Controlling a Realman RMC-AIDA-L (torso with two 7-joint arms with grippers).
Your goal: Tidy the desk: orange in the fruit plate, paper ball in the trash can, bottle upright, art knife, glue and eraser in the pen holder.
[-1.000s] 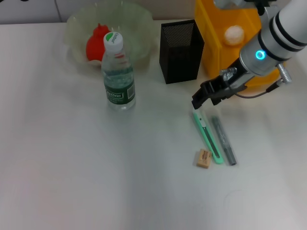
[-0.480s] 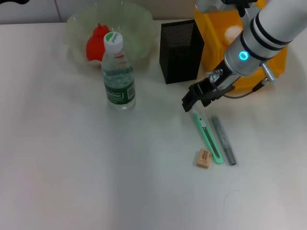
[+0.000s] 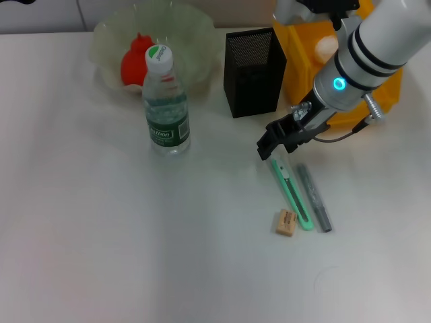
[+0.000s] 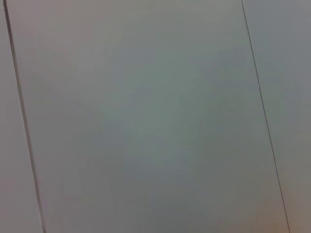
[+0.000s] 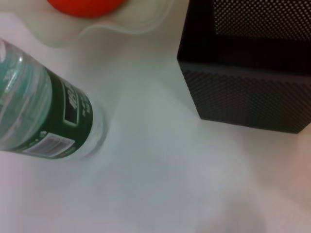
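Observation:
The orange (image 3: pixel 137 57) lies in the translucent fruit plate (image 3: pixel 195 30) at the back. The water bottle (image 3: pixel 165 101) stands upright in front of the plate. The black mesh pen holder (image 3: pixel 254 70) stands to its right. The paper ball (image 3: pixel 325 46) sits in the yellow trash can (image 3: pixel 303 64). The green art knife (image 3: pixel 291 192), the grey glue stick (image 3: pixel 314 198) and the tan eraser (image 3: pixel 286 223) lie together on the desk. My right gripper (image 3: pixel 273 145) hovers over the knife's far end. The right wrist view shows the bottle (image 5: pixel 43 121), the orange (image 5: pixel 85 6) and the pen holder (image 5: pixel 248 68). My left gripper is out of view.
The white desk (image 3: pixel 101 235) stretches left and forward of the objects. The left wrist view shows only a plain pale surface (image 4: pixel 146 121). The trash can stands close behind my right arm.
My right gripper has moved left and a little toward the far end of the art knife. The objects on the desk have not moved.

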